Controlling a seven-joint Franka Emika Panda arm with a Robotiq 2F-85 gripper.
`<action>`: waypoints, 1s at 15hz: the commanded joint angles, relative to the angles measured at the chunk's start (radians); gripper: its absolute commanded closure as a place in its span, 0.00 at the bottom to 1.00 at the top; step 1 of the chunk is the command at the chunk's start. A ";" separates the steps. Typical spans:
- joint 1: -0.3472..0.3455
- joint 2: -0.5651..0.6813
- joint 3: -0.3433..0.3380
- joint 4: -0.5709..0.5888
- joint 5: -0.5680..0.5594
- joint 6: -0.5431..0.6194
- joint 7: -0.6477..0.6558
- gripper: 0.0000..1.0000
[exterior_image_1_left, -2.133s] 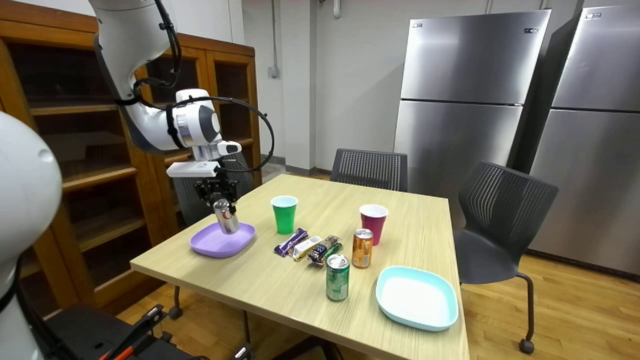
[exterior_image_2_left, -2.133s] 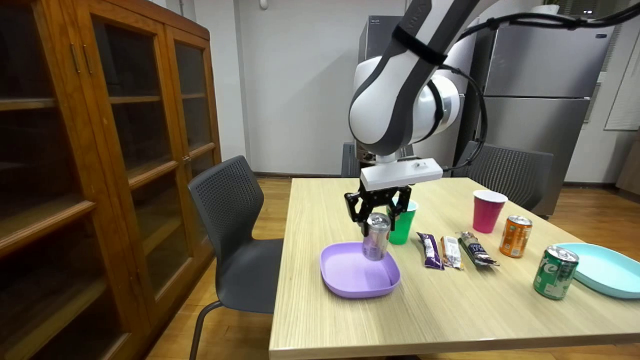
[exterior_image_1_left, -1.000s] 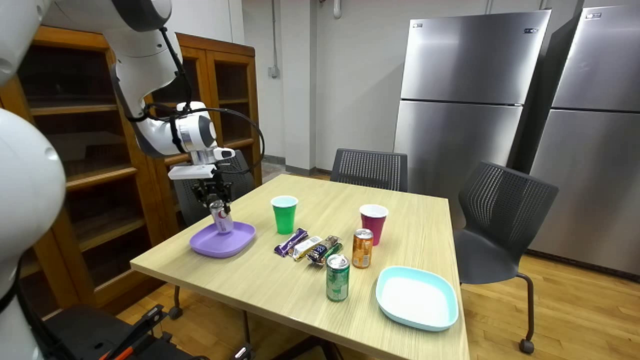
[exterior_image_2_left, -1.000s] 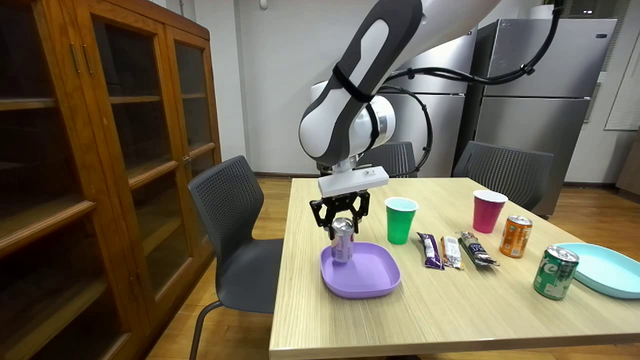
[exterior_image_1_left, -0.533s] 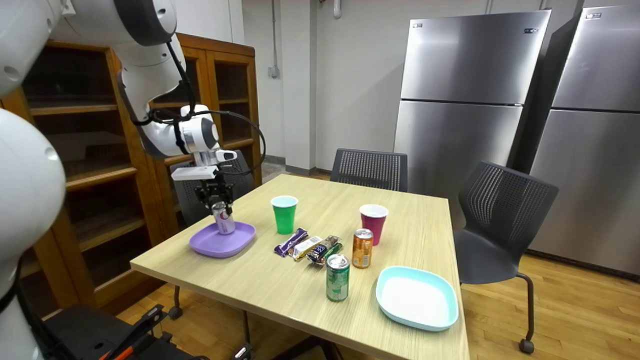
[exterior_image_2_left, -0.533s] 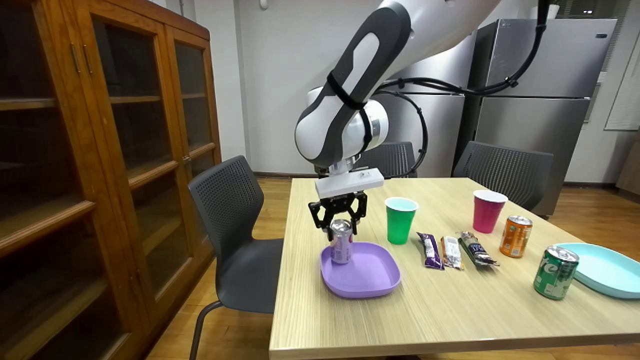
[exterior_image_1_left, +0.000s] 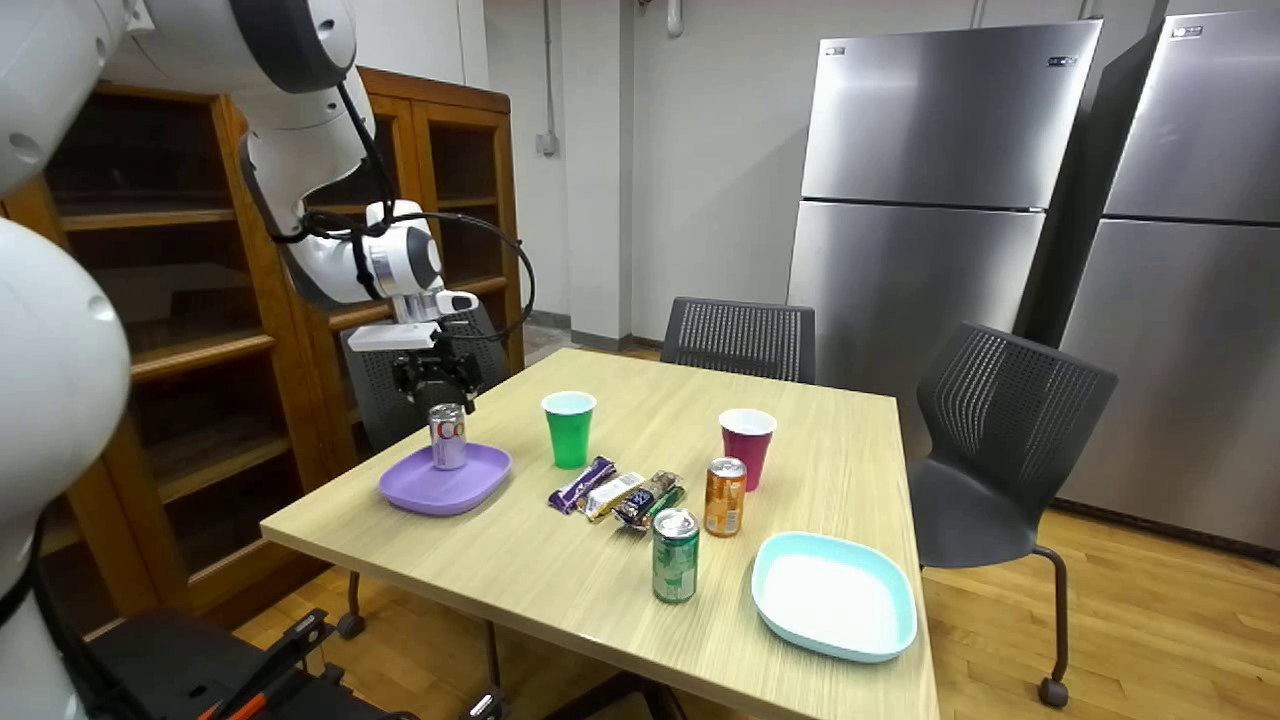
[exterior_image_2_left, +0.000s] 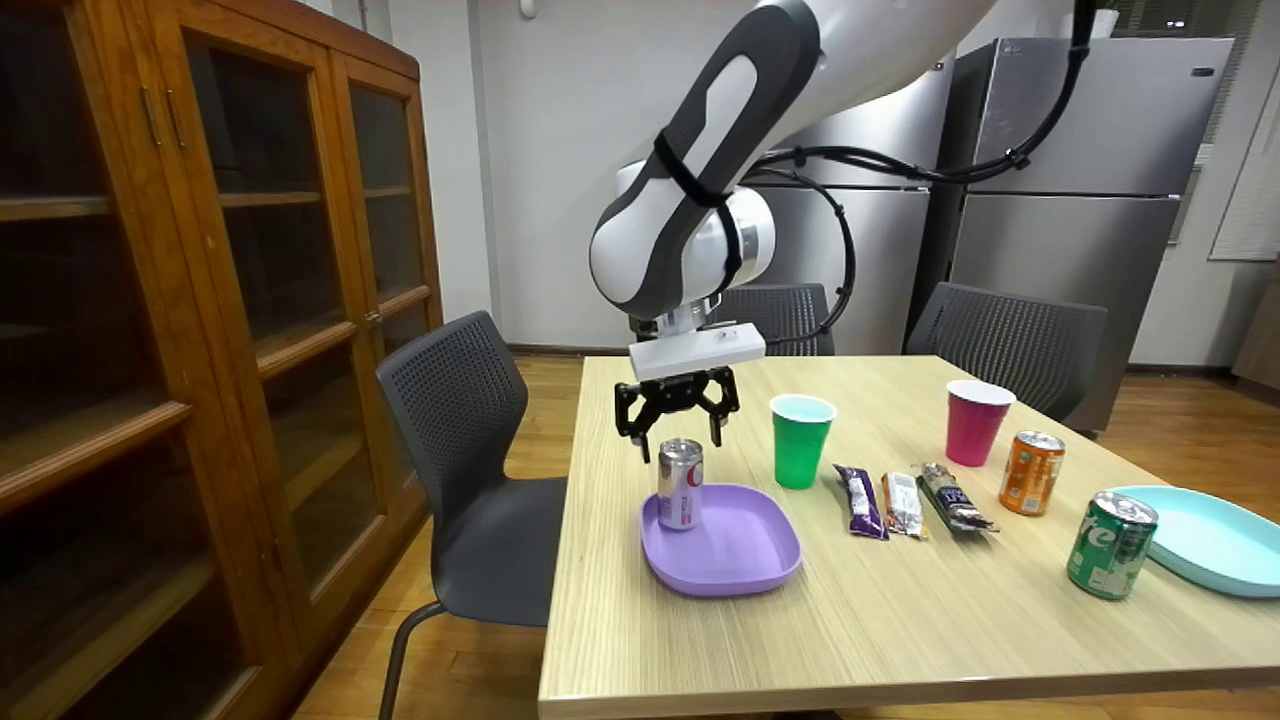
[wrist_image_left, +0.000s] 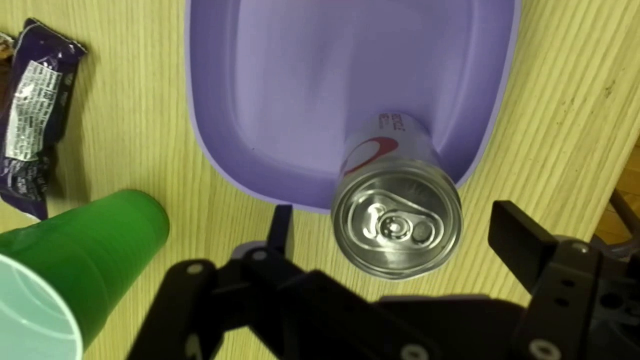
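A silver soda can (exterior_image_2_left: 681, 486) stands upright in the purple plate (exterior_image_2_left: 735, 550), close to the rim, in both exterior views. My gripper (exterior_image_2_left: 681, 444) is just above the can's top, its fingers spread wide. In the wrist view, the silver lid of the can (wrist_image_left: 397, 225) lies between the two black fingers, with a gap on each side. Neither finger touches it. Left of the gripper in that view is a green cup (wrist_image_left: 120, 235), and beyond it a purple snack wrapper (wrist_image_left: 35, 110).
Several wrapped snack bars (exterior_image_1_left: 612, 494) lie mid-table. Past them stand a maroon cup (exterior_image_1_left: 747, 450), an orange can (exterior_image_1_left: 725, 497) and a green can (exterior_image_1_left: 675, 555). A light blue plate (exterior_image_1_left: 834, 600) sits near the table's corner. Chairs (exterior_image_2_left: 480, 450) surround the table, a wooden cabinet (exterior_image_2_left: 220, 330) alongside.
The gripper moved over the purple plate with the can, which was tilted in its grip. Now the fingers have opened and risen slightly, and the can stands upright on the plate.
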 joint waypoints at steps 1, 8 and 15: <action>-0.011 -0.049 0.003 -0.027 0.012 -0.008 0.001 0.00; -0.059 -0.164 0.001 -0.138 0.020 0.048 0.000 0.00; -0.155 -0.303 -0.015 -0.318 0.044 0.114 -0.013 0.00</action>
